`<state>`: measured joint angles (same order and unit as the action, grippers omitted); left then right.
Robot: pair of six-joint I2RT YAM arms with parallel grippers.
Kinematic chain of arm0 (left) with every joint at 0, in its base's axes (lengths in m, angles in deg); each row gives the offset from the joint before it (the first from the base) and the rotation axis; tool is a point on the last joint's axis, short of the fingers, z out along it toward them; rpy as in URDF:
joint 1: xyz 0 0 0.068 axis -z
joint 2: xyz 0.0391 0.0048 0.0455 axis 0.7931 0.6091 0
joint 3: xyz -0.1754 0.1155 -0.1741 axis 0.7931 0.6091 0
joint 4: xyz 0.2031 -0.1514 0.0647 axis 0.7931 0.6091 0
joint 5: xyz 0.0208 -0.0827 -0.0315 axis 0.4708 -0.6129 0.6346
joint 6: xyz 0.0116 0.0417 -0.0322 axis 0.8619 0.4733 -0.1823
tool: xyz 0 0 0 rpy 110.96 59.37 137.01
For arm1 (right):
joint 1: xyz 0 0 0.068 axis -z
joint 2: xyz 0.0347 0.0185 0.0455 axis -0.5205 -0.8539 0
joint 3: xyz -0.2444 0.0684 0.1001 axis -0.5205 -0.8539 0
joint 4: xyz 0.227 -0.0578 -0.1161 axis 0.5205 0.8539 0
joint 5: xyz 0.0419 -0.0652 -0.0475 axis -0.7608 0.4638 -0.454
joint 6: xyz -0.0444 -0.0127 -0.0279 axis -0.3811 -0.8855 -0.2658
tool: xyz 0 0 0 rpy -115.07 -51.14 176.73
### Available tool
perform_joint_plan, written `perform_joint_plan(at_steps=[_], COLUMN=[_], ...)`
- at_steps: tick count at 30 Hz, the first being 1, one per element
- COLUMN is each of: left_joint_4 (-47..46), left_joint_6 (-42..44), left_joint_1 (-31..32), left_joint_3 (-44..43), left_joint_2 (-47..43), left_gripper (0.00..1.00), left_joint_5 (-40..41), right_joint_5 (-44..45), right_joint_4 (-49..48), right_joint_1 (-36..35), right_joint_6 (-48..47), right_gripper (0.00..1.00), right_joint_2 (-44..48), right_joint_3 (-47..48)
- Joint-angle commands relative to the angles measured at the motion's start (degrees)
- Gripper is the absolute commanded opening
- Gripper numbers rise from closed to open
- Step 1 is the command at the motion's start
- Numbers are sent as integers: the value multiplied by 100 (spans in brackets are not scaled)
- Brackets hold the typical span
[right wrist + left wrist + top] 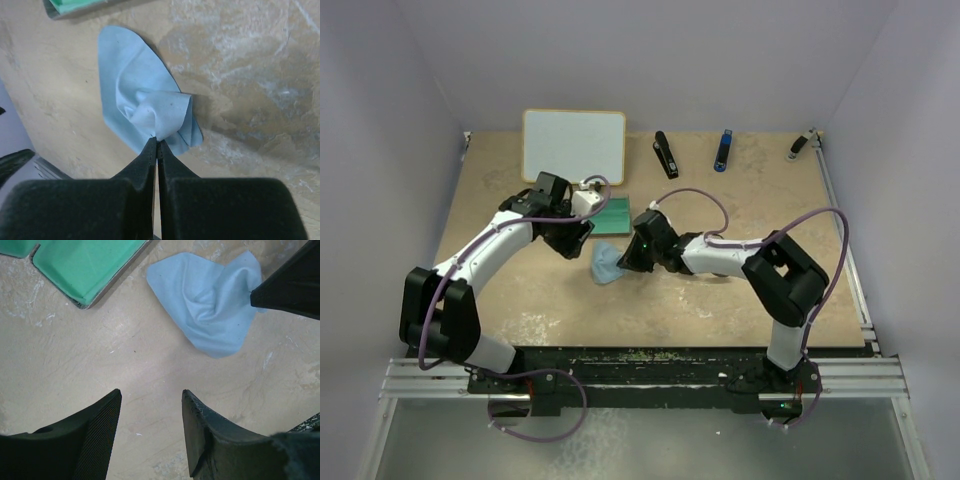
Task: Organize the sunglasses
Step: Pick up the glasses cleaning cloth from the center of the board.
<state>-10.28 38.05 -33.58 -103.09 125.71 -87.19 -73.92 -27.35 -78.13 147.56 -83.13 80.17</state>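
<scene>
What look like the sunglasses show partly hidden behind my right arm. A light-blue cloth (607, 262) (210, 305) (135, 90) lies crumpled on the tan table, and my right gripper (626, 260) (157, 142) is shut on a raised fold of it at its right edge. Just left of the cloth, my left gripper (574, 240) (151, 405) hangs open over bare table with nothing between its fingers. An open case with green lining (610, 213) (85, 265) (75, 6) lies just behind both grippers. The right fingertip (290, 285) shows in the left wrist view, touching the cloth.
A whiteboard (574, 145) lies at the back left. A black stapler (666, 155), a blue object (723, 150) and a small dark object (800, 146) line the back edge. Walls close in the table on three sides.
</scene>
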Motion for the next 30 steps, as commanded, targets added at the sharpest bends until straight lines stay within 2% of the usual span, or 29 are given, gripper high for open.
perform_joint_plan(at_steps=[1,7,11,17,30], left_joint_4=[43,-22,-245,-243,-413], left_joint_6=[199,249,169,35,-70], left_joint_1=[17,258,575,616,616], left_joint_3=[-22,80,196,87,143], left_joint_2=[-73,112,461,1100,1362], left_gripper=[56,57,57,57,57], left_joint_5=[-487,-720,-374,429,114], right_joint_5=[54,128,102,197,75], right_joint_4=[-203,-386,-394,-526,-672], right_joint_1=[-199,-228,-228,-237,-237], right_joint_6=[51,199,195,296,297], right_gripper=[0,0,0,0,0], right_joint_2=[78,113,80,163,46], right_joint_3=[-199,-615,-565,-712,-697])
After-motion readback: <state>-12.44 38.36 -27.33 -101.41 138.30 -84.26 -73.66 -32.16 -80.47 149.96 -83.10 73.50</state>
